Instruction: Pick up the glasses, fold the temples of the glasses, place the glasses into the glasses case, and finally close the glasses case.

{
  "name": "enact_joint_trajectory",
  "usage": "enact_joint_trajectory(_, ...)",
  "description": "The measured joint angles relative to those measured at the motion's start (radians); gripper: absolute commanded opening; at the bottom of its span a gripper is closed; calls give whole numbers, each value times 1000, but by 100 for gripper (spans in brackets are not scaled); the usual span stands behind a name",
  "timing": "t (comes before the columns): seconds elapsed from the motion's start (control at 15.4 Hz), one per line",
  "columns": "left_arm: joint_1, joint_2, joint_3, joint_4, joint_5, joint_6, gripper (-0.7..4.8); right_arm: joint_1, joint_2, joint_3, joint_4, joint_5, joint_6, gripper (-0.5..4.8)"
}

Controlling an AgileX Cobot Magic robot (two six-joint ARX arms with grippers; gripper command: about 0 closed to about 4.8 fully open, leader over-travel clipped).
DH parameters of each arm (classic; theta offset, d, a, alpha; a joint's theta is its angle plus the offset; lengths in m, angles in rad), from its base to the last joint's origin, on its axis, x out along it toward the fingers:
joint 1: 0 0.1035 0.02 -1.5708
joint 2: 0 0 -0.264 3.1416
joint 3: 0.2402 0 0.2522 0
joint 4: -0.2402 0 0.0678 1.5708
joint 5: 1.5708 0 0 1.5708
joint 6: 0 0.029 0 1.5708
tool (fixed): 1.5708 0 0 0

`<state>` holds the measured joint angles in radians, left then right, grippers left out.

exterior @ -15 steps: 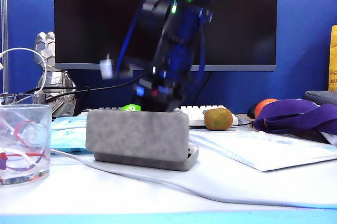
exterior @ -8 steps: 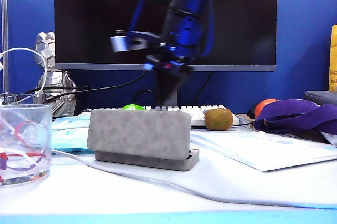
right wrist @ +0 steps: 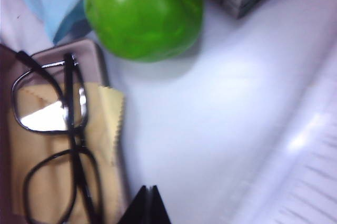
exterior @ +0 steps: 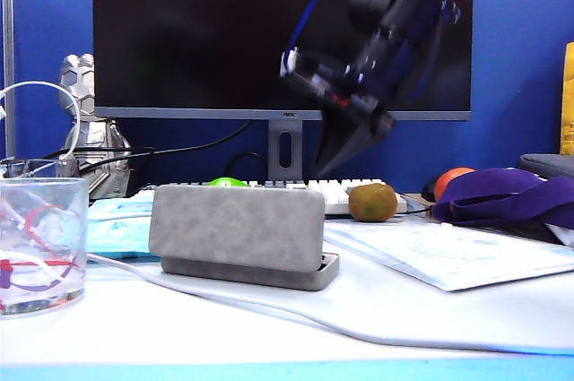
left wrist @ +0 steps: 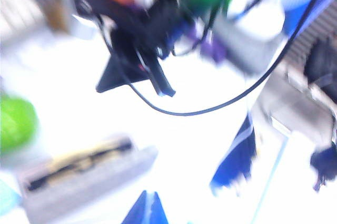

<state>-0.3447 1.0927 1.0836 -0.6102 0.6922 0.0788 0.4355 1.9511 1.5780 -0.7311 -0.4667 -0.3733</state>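
Blue partition walls and a large dark monitor [exterior: 278, 31] are seen behind a white table [exterior: 377, 309]. At the far left of the exterior view a clear glass cup [exterior: 40, 242] holding cables is placed near the front edge. Right of it, the glasses case [exterior: 238, 233] is seen standing open, its grey lid raised towards the camera. In the right wrist view the glasses [right wrist: 55, 145] are shown lying inside the case on its tan lining, temples folded, with a yellow cloth [right wrist: 108, 124] under them and a green apple [right wrist: 145, 10] just beyond the case rim. A white keyboard [exterior: 336, 193] and a kiwi [exterior: 372, 203] are found behind and to the right of the case. Above the kiwi, the right gripper [exterior: 345, 143] is held in the air with its jaws pressed together on nothing. A purple cloth bundle [exterior: 507, 197] is seen at the far right. The left gripper [left wrist: 147, 208] appears only in its own blurred wrist view, above the table; its jaws are shut on nothing.
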Motion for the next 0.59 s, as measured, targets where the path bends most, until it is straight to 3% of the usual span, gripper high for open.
enact_joint_trajectory(0.13, -95, 87, -2, 4, -62, 20, -5, 5, 70, -1, -4, -72, 6, -1)
enact_joint_trajectory(0.59, -135, 275, -3, -14, -148, 80, -5, 4, 153, -1, 44, -192, 29, -1)
